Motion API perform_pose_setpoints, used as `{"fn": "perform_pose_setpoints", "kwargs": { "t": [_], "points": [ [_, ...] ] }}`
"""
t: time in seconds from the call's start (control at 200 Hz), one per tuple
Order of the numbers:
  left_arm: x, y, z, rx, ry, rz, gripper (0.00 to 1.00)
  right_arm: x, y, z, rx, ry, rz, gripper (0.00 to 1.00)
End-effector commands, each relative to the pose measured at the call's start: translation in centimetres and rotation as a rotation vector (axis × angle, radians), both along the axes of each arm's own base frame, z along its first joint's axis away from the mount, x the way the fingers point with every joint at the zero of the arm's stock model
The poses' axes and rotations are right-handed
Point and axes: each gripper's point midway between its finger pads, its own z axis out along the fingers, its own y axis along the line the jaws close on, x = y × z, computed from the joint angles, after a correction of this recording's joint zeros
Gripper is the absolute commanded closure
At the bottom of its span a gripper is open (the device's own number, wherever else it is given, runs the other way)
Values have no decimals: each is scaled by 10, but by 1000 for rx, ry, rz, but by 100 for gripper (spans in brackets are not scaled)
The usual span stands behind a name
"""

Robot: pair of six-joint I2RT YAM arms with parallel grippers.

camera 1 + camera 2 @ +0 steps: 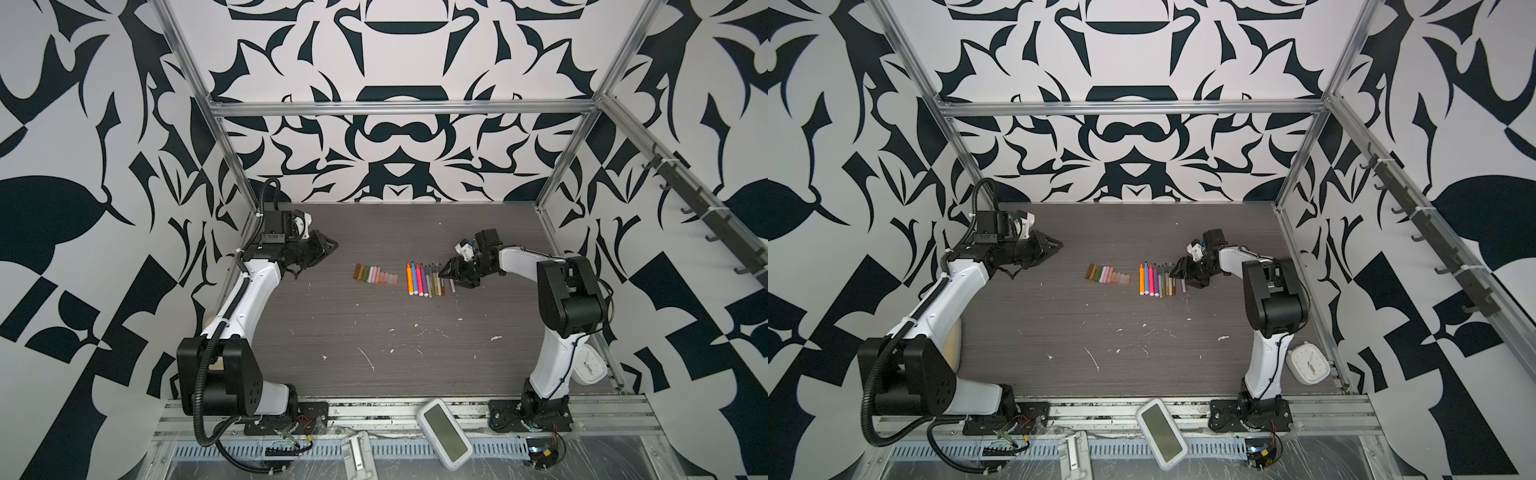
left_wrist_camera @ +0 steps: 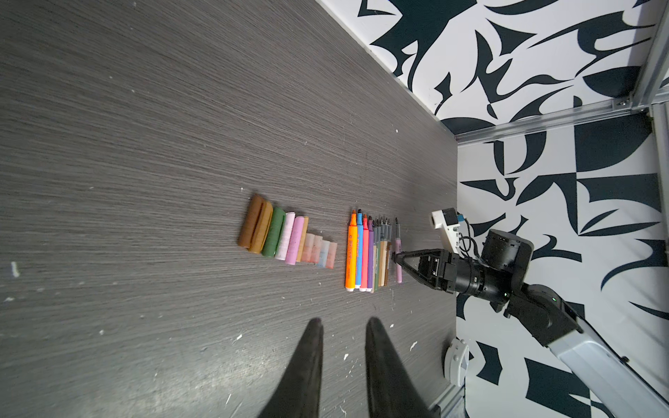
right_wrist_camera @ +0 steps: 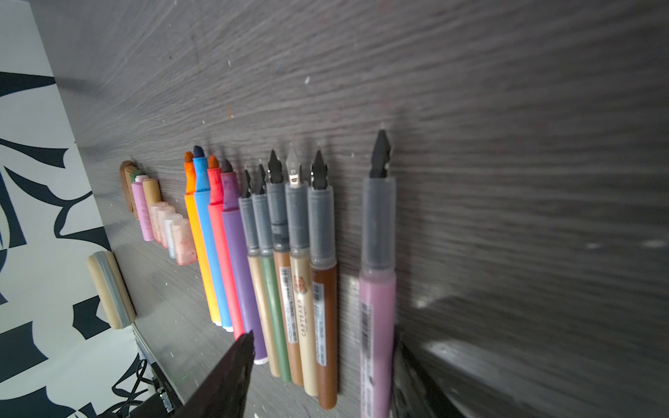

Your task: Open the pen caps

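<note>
Several pen caps [image 1: 376, 276] [image 1: 1108, 275] [image 2: 287, 237] [image 3: 159, 213], brown, green, pink and pale, lie in a row on the dark table. To their right several uncapped pens [image 1: 426, 279] [image 1: 1156, 280] [image 2: 365, 253] [image 3: 271, 253] lie side by side. A pink pen [image 1: 452, 286] [image 1: 1185, 285] [image 2: 398, 267] [image 3: 378, 289] lies a little apart from them. My right gripper [image 1: 442, 273] [image 1: 1172, 272] [image 2: 394, 257] [image 3: 324, 340] is open, its fingers standing wide on either side of the pink pen's barrel end. At the back left my left gripper [image 1: 333, 244] [image 1: 1060, 243] [image 2: 342, 322] is open and empty, far from the caps.
A white device with a grey screen [image 1: 444, 432] [image 1: 1163, 432] lies on the front rail. A white clock [image 1: 588, 365] [image 1: 1308, 365] [image 2: 457, 362] sits by the right arm's base. A tan block [image 1: 953, 345] [image 3: 110, 289] lies at the table's left edge. Patterned walls and an aluminium frame enclose the table.
</note>
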Motion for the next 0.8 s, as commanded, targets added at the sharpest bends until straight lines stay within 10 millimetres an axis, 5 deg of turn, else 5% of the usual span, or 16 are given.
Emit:
{"fn": "perform_pose_setpoints", "kwargs": {
  "t": [0.0,0.445,0.795],
  "points": [
    [1,-1,-2,-16,3,-8,76,4,-4,11,-67,-52,-12,39],
    [3,-2,-3,-24,5,-11,76,17,2,46,-42,-115,-39,42],
    [0,-2,-5,-21,8,-13,76,-9,-4,-9,-78,61,-53,42]
  ]
}}
